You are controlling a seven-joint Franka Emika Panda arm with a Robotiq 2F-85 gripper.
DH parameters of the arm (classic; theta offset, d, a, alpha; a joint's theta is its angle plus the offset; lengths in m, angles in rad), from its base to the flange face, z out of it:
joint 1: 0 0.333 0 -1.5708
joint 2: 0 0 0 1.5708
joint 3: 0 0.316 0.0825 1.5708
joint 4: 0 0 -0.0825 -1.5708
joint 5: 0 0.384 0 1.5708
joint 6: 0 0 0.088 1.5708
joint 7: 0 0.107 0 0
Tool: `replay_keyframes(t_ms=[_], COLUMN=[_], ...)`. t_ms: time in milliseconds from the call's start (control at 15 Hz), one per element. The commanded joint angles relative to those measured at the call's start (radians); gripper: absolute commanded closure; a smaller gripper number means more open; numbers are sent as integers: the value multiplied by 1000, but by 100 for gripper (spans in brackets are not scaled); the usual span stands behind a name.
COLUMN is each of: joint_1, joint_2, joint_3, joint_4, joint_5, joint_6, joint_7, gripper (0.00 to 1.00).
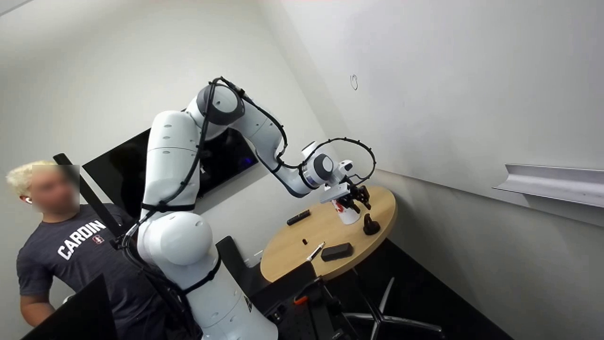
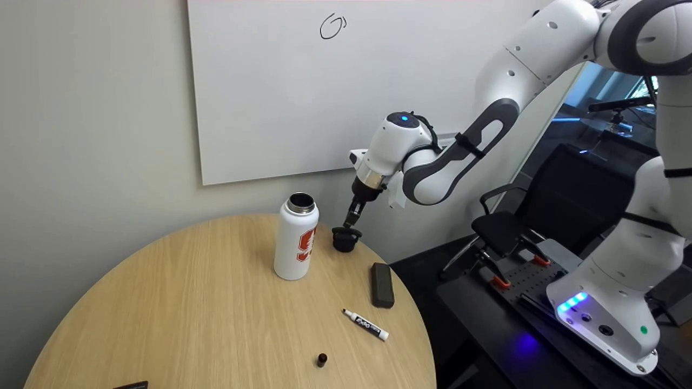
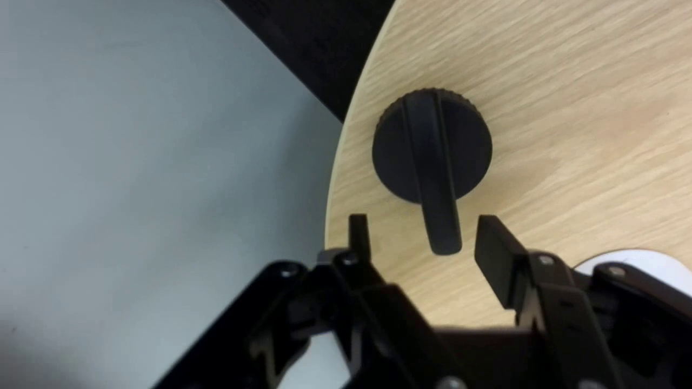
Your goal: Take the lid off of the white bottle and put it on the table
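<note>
The lid (image 2: 344,241) is a black round cap with a handle strap across its top. It sits on the table (image 2: 189,302) near the edge, apart from the white bottle (image 2: 292,243). The bottle stands upright with its neck open; the gripper partly hides it in an exterior view (image 1: 348,216). My gripper (image 3: 423,232) is open and holds nothing. It is over the lid (image 3: 469,154), and the free end of the lid's handle shows between the fingertips, with gaps on both sides. In an exterior view the gripper (image 2: 350,219) points down at the lid's handle; contact is unclear.
A black oblong block (image 2: 382,285), a marker (image 2: 365,325) and a tiny dark cap (image 2: 321,360) lie on the table. A dark remote-like object (image 1: 298,217) lies farther along. The wall and whiteboard (image 2: 270,97) stand close behind the table. A person (image 1: 80,245) is beside the arm.
</note>
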Motion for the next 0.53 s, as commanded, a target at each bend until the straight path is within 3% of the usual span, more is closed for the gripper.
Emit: replay_keyframes(t_ms=[0, 133, 333, 467], joint_1=[130, 170, 167, 130], joint_2=[-202, -294, -414, -474], joint_3=[-131, -169, -153, -101], joint_4=[-152, -199, -262, -301], joint_5=[-102, -170, -192, -134], joint_6=[1, -22, -25, -30], joint_7=[86, 101, 51, -25], gripper=[13, 1, 0, 0])
